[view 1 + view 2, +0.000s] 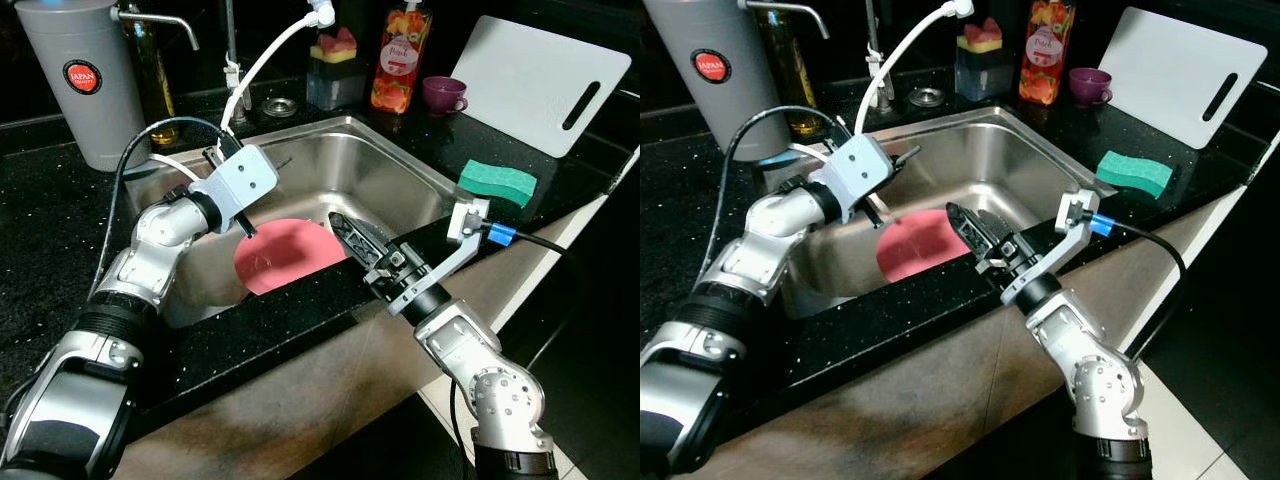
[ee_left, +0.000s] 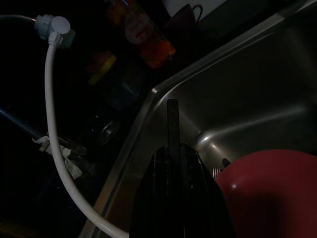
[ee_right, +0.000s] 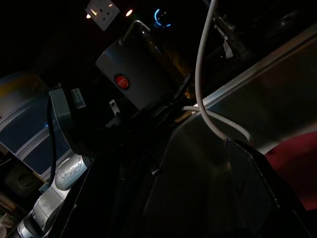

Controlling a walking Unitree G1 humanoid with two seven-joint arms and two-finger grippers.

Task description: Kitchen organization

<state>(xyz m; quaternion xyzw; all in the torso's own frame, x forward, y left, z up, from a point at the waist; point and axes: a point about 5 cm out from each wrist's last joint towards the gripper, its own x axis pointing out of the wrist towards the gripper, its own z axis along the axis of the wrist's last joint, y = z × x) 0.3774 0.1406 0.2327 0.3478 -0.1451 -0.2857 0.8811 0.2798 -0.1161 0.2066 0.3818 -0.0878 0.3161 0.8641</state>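
A square stainless-steel sink (image 1: 400, 165) with smooth, shiny walls is sunk into a black speckled stone counter (image 1: 60, 220). One round, flat red plate (image 1: 285, 255) lies in the bottom of the sink, toward its near wall.

The left hand (image 1: 268, 160) reaches over the sink's left side, above the basin, its two black ribbed fingers (image 2: 172, 129) lying together, narrow, with a thin dark strip between them. The right hand (image 1: 345, 230) hangs over the near rim of the sink, just beside the plate's edge; its fingers are apart.

A thin white hose (image 1: 262, 62) curves up from the tap (image 1: 232, 75) behind the sink. On the counter at the back left stands one tall grey cylinder of a water filter (image 1: 75, 75) with a round red label. At the back there is one clear bottle (image 1: 400, 55) of orange-red liquid with a pump top, and beside it one small clear holder (image 1: 335, 80) containing yellow and pink sponges. One small purple cup (image 1: 443, 95) sits near the bottle. One white plastic cutting board (image 1: 530, 75) with a slot handle leans at the back right. One green rectangular sponge (image 1: 497, 182) lies on the counter to the right of the sink.
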